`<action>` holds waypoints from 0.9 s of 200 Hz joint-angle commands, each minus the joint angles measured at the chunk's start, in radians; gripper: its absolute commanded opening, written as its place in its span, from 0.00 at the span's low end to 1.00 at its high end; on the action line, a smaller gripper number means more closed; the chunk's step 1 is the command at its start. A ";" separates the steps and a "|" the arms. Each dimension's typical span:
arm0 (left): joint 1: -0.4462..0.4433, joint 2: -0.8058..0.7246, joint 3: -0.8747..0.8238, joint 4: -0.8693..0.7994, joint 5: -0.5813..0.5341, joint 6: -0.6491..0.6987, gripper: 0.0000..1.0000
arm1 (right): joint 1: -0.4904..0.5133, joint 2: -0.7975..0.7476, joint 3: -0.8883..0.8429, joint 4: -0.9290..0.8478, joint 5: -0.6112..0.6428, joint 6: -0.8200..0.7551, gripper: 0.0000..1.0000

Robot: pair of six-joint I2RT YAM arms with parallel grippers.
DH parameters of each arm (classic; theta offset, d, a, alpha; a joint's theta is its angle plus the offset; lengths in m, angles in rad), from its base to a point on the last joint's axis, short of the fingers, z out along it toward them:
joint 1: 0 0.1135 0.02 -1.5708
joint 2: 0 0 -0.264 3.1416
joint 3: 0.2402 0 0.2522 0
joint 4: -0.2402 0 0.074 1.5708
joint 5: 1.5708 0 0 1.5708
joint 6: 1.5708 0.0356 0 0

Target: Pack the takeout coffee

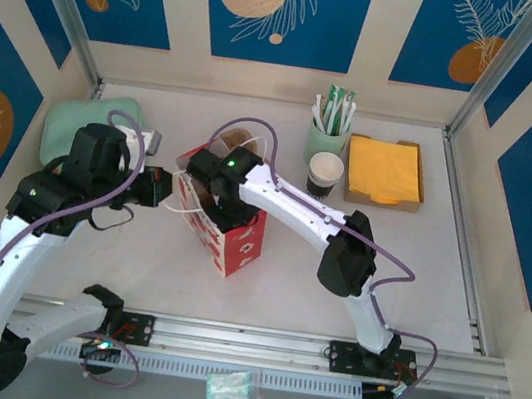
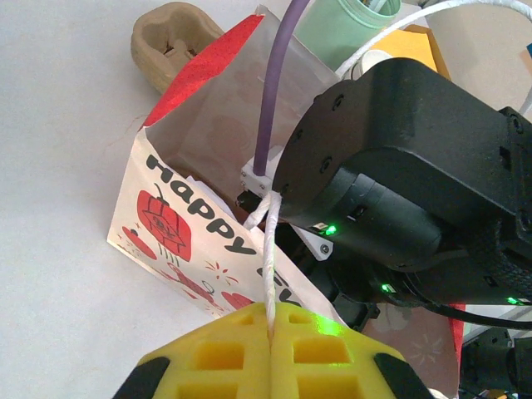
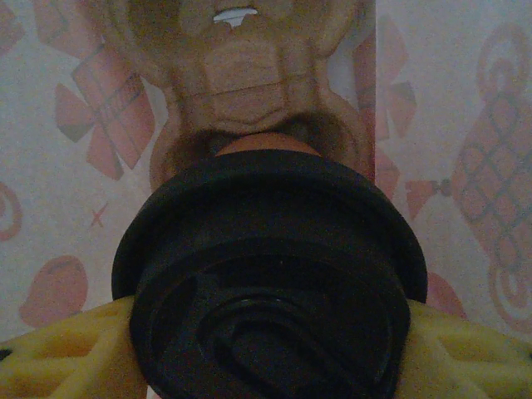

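Right tool (image 3: 266, 353): its yellow fingers (image 3: 58, 353) sit on either side of a round black lid, pinching the takeout coffee between them.
Takeout coffee (image 3: 270, 274): held with its lid facing the wrist camera, down inside the bag; a strip of brownish cup shows just past the lid's rim.
Bag interior: pale walls on both sides with the red print showing through; a moulded cardboard carrier (image 3: 249, 75) lies beyond the cup, between those walls.
Left tool (image 2: 270, 332): pressed together on the bag's white string handle (image 2: 268, 249), which runs straight from the fingers to the bag's rim.
Red-and-white bag (image 1: 234, 240): upright and open near the middle of the surface (image 1: 332, 291), with the left tool at its left side and the right arm's wrist reaching into its mouth.
Second carrier (image 2: 170, 41): on the surface just behind the bag.
Lidless white cup (image 1: 326, 174): to the right of the bag, pale inside, apart from it.
Green cup (image 1: 326, 138): just behind the white cup, holding upright sticks and packets.
Orange napkins (image 1: 384, 170): stacked in a shallow tray beside the green cup.
Pale green pad (image 1: 90, 126): at the far left, behind the left arm.
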 commanded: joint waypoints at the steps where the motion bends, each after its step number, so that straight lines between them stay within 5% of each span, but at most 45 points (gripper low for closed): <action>1: 0.004 -0.011 -0.004 0.013 0.015 -0.007 0.00 | 0.000 -0.023 -0.018 0.014 0.022 0.018 0.59; 180: 0.006 -0.011 -0.002 0.012 0.015 -0.006 0.00 | -0.012 -0.012 -0.075 0.039 -0.002 0.019 0.60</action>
